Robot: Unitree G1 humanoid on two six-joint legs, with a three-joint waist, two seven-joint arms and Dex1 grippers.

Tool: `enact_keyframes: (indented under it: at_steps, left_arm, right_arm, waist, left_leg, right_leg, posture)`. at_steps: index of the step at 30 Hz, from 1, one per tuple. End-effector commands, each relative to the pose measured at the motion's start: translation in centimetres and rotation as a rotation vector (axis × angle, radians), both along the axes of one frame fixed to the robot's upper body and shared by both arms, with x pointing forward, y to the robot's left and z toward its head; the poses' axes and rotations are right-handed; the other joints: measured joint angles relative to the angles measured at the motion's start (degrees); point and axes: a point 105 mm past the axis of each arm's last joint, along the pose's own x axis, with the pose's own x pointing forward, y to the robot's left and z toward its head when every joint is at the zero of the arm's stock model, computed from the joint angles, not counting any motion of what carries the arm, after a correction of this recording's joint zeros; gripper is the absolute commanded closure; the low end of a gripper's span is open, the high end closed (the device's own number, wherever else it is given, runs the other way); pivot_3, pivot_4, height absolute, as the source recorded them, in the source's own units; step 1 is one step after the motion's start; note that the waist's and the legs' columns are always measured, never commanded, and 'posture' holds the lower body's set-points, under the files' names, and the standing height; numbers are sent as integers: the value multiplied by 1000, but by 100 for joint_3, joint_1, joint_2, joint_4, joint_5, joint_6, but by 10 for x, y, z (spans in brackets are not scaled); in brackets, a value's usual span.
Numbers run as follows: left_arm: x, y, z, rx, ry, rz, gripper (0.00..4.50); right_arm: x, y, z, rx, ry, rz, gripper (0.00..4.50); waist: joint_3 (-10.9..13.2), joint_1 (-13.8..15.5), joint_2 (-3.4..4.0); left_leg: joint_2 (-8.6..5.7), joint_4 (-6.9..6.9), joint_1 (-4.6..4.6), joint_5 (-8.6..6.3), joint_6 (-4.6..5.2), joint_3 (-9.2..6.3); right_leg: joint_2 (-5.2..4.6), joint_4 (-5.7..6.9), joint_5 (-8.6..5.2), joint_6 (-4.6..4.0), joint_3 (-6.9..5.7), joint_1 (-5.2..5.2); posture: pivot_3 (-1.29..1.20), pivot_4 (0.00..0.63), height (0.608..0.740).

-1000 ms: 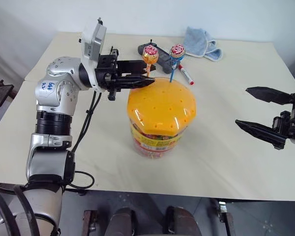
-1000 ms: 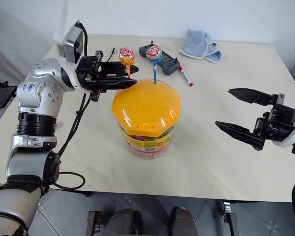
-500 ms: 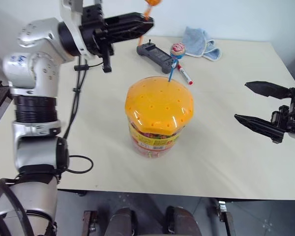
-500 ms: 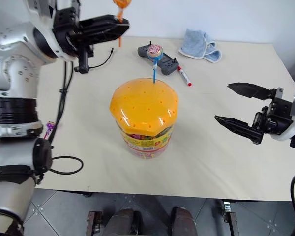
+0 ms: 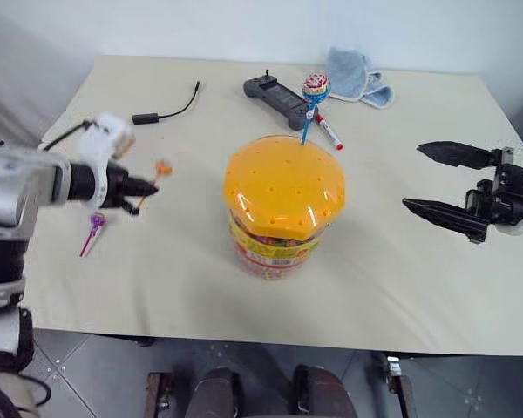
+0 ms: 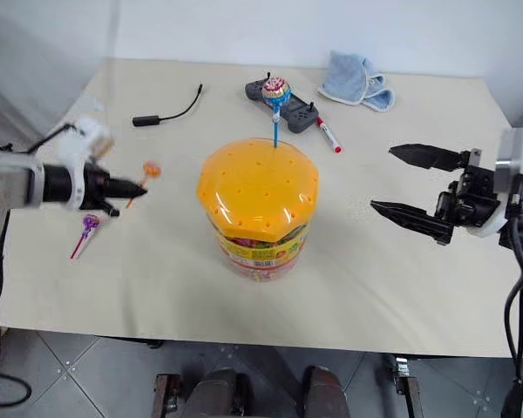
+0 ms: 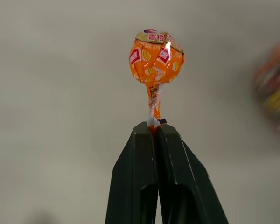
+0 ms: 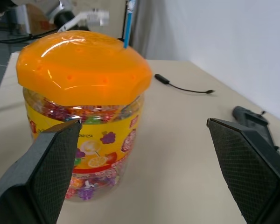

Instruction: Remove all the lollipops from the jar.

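The jar (image 5: 282, 207), a clear tub with a domed orange lid, stands mid-table. A blue-stick lollipop (image 5: 313, 96) stands upright in the lid's far side. Left of the jar, low over the table, my left gripper (image 5: 144, 188) is shut on the stick of an orange lollipop (image 5: 162, 167), whose wrapped head (image 7: 157, 56) sticks out past the closed fingertips. A purple lollipop (image 5: 95, 228) lies flat on the table near the left edge, just below that gripper. My right gripper (image 5: 433, 180) hangs open to the right of the jar, its fingers (image 8: 37, 172) spread and holding nothing.
At the back of the table lie a black game controller (image 5: 275, 92), a red-capped marker (image 5: 329, 132) and a blue cloth (image 5: 358, 75). A black cable with a small plug (image 5: 166, 108) lies at the back left.
My left gripper pulled the orange lollipop up out of the lid, then swung left and down to just above the table. The right gripper stayed open and hardly moved.
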Motion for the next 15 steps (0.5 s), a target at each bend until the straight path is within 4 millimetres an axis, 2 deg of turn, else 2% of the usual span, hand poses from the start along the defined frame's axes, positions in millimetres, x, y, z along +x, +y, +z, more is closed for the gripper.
enact_keyframes:
  at_steps: [1, 5, 10, 15]
  left_arm:
    - [-9, 12, -14, 50, 38, 89, 4456]
    - [-11, 23, -34, 71, 95, 174, 4456]
    - [-6, 34, -43, 84, 107, 243, 4456]
    - [-3, 21, -30, 13, 79, 216, 3192]
  right_arm:
    - [0, 1, 7, -17, -37, 21, 0]
    - [4, 4, 8, -18, -39, 35, 0]
    - [7, 5, 8, -26, -37, 42, 0]
    - [7, 5, 11, -28, -43, 42, 0]
  waist:
    - [0, -5, 0]
    - [0, -2, 0]
    - [0, -13, 0]
    - [-1, -2, -1]
  left_leg:
    - [0, 0, 1, 0, 0, 2]
    - [0, 1, 0, 0, 0, 3]
    - [-1, -1, 1, 0, -1, 5]
    - [-2, 1, 0, 0, -1, 4]
  right_leg:
    - [0, 0, 0, 0, 2, 1]
    - [0, 1, 0, 0, 0, 1]
    - [0, 1, 0, 0, 0, 0]
    - [0, 1, 0, 0, 0, 0]
  posture:
    - [0, 150, 740]
    - [0, 150, 740]
    - [0, 150, 740]
    - [0, 150, 740]
